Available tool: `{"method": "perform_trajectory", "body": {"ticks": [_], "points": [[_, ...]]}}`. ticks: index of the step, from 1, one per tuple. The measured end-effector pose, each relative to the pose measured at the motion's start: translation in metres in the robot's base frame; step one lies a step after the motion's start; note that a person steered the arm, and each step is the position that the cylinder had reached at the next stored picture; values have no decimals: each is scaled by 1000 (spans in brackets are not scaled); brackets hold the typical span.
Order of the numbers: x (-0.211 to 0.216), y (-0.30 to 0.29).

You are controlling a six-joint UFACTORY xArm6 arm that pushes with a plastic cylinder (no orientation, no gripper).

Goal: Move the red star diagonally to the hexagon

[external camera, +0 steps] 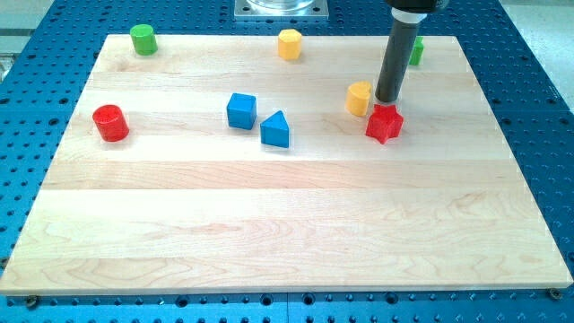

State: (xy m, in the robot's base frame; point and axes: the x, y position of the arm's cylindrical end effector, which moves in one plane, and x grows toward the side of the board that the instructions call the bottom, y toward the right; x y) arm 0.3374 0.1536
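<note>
Wooden bench (269, 224); my tip (387, 98) sits just above red star (384, 123); no jaws here; push steadily, centred, toward hexagon (289, 43).

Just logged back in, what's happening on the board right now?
My tip sits just above the red star in the view, close to it or touching, with a yellow heart just to its left. The yellow hexagon lies up near the top edge, to the star's upper left. A green block peeks out behind the rod. The blue cube, blue triangular block, red cylinder and green cylinder stand apart.
</note>
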Motion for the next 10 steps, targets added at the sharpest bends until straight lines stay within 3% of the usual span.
{"method": "perform_trajectory", "body": {"ticks": [4,7,8,10], "points": [[14,-10],[4,-93],[-39,-108],[-35,-238]]}}
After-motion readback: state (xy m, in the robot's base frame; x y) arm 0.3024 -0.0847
